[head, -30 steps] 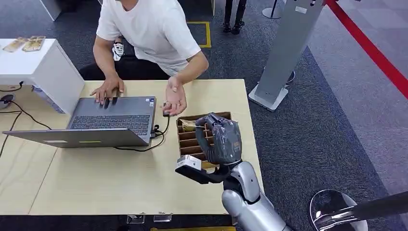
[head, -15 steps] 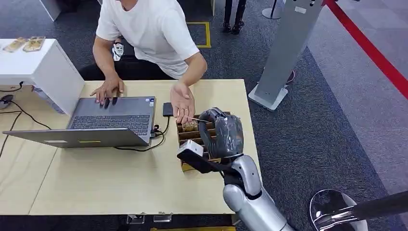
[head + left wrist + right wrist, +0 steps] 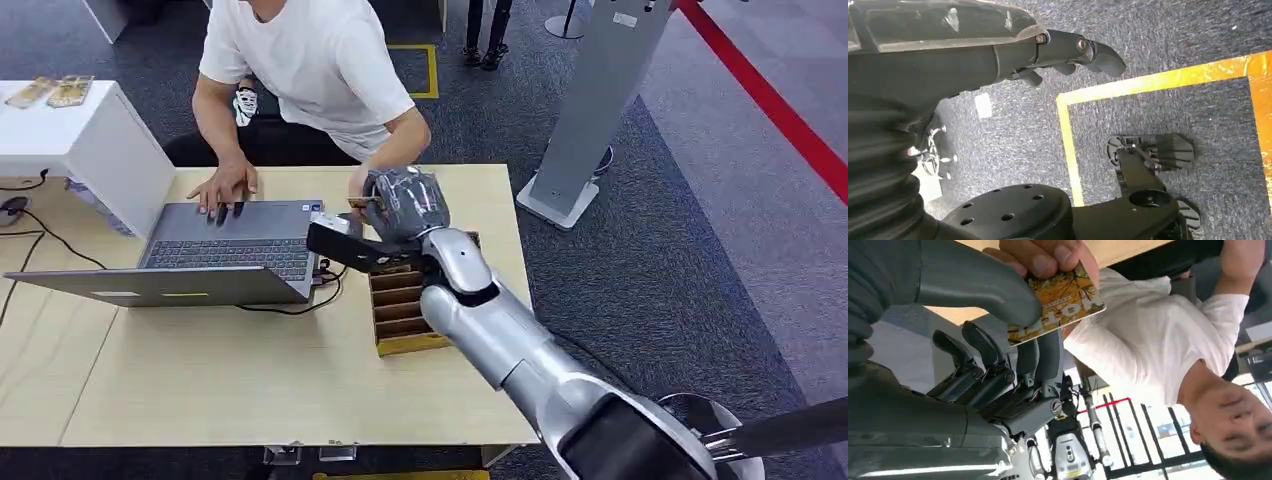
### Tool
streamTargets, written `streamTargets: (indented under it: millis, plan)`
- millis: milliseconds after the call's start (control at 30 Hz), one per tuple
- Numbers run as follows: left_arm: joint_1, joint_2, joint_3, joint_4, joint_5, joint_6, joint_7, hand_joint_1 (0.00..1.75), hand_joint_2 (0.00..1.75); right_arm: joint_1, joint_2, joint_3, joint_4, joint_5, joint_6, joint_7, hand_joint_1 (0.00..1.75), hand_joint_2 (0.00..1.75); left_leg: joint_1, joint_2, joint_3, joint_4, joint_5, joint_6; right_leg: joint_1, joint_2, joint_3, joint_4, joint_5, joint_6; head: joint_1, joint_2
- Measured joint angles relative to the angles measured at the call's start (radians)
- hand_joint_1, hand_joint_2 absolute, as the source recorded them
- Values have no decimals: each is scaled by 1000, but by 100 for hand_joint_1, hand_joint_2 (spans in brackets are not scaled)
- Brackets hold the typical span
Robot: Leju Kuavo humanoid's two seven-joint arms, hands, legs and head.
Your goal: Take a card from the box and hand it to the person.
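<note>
Reaching past the box [image 3: 405, 305] since the earlier frame, the right hand [image 3: 400, 203] pinched the card [image 3: 1058, 302] as the person's fingers [image 3: 1045, 257] gripped it, and a late release could have bent it.

Table [image 3: 250, 370]: pale wood-look, matt. Box [image 3: 400, 315] on table: brown cardboard. Card [image 3: 1058, 302]: glossy print. Right robot hand [image 3: 400, 205]: dark covering w/ slight sheen. Floor [image 3: 680, 250]: rough grey carpet.
</note>
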Motion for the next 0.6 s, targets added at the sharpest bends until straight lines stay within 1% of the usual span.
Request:
streamTargets:
  millis: [167, 200, 233, 267, 333, 500, 600]
  plan:
    - [3, 0, 0, 0, 6, 4, -3, 0, 175, -23, 29, 22, 87, -18, -1, 0, 159, 175, 0, 0, 0, 0, 0, 0, 0, 0, 0, 0, 0, 0, 2, 0]
    - [3, 0, 0, 0, 6, 5, -3, 0, 175, -25, 32, 27, 102, -19, -2, 0, 0, 175, 0, 0, 0, 0, 0, 0, 0, 0, 0, 0, 0, 0, 2, 0]
    - [4, 0, 0, 0, 6, 2, -4, 0, 175, -27, 34, 31, 113, -21, -2, 0, 0, 175, 0, 0, 0, 0, 0, 0, 0, 0, 0, 0, 0, 0, 2, 0]
    - [4, 0, 0, 0, 6, -6, -7, 0, 0, -29, 38, 36, 123, -23, -2, 0, 0, 175, 0, 0, 0, 0, 0, 0, 0, 0, 0, 0, 0, 0, 2, 0]
    - [4, 2, -1, 0, 0, -23, -14, 0, 0, -29, 41, 40, 144, -33, -3, 0, 0, 175, 0, 0, 0, 0, 0, 0, 0, 0, 0, 0, 0, 0, 1, 0]
    - [4, 5, -2, 0, 4, -12, -19, 0, 0, -29, 44, 46, 177, -52, -15, 7, 0, 175, 0, 0, 0, 0, 0, 0, 0, 0, 0, 0, 0, 0, 1, 0]
    - [4, 6, -2, 0, 5, -22, -19, 0, 0, -29, 44, 56, 188, -59, -26, 8, 0, 175, 0, 0, 0, 0, 0, 0, 0, 0, 0, 0, 0, 0, 1, 0]
